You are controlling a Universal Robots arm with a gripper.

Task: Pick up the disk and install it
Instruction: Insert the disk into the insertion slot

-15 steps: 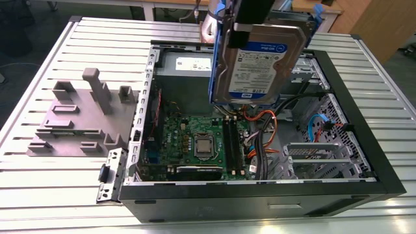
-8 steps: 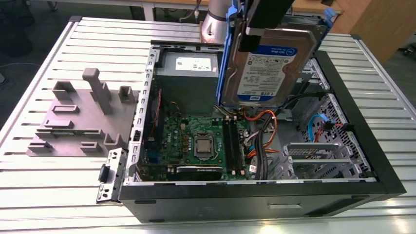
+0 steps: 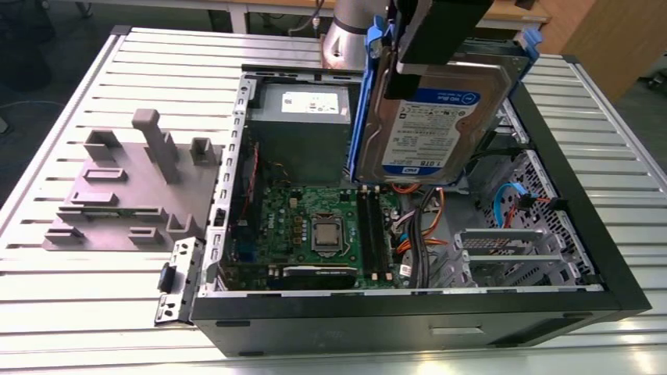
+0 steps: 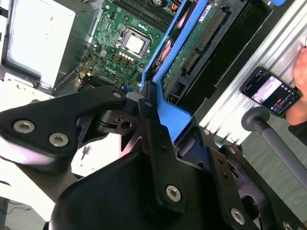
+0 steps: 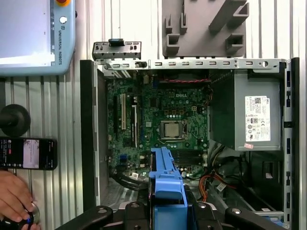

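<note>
The disk (image 3: 433,117), a silver hard drive with a white-and-blue label in a blue plastic bracket, hangs upright on its edge over the open computer case (image 3: 417,316), above the motherboard. My gripper (image 3: 441,43) is shut on its top edge. In the second wrist view the black fingers (image 4: 149,125) clamp the blue bracket (image 4: 165,112), and the disk's green circuit side (image 4: 192,48) faces the camera. In the first wrist view the bracket (image 5: 166,179) juts out from my gripper (image 5: 166,211) over the case interior.
Inside the case lie the motherboard (image 3: 318,226), the grey power supply (image 3: 302,117) and a metal drive cage (image 3: 505,250). A grey fixture block (image 3: 125,187) sits on the slatted table at the exterior view's left. A hand (image 5: 13,201), a phone (image 5: 26,153) and a teach pendant (image 5: 33,33) are beside the case.
</note>
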